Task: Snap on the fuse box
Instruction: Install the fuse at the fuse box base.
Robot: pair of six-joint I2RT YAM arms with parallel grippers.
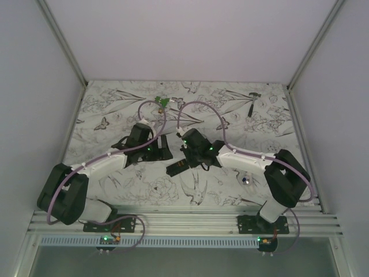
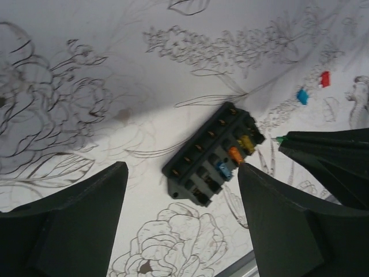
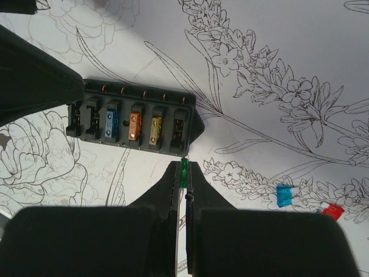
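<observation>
Fuse box (image 3: 135,124): lies flat on the floral mat (image 1: 115,115), slot face up, in the middle of the mat between the two grippers.
Seated fuses: blue fuse (image 3: 112,124), orange fuse (image 3: 134,126) and yellow fuse (image 3: 155,128) sit side by side in one row of slots.
Left gripper (image 2: 183,166): jaws wide apart, holding nothing. The fuse box lies on the mat in the gap between the fingers.
Left fingers (image 2: 75,225): one is well clear of the box. The tip of the other is just beside the long side of the box near the orange fuse; contact cannot be told.
Right gripper (image 3: 183,167): jaws closed together, pinching a green fuse (image 3: 184,173) at the tips.
Green fuse position: points at the long side of the box near its corner, just apart from it.
Loose blue piece (image 3: 283,196): on the mat, well apart from the box.
Loose red piece (image 3: 332,211): just beside the blue piece, farther from the box.
Hammer (image 1: 253,103): far right part of the mat, well apart from both arms.
</observation>
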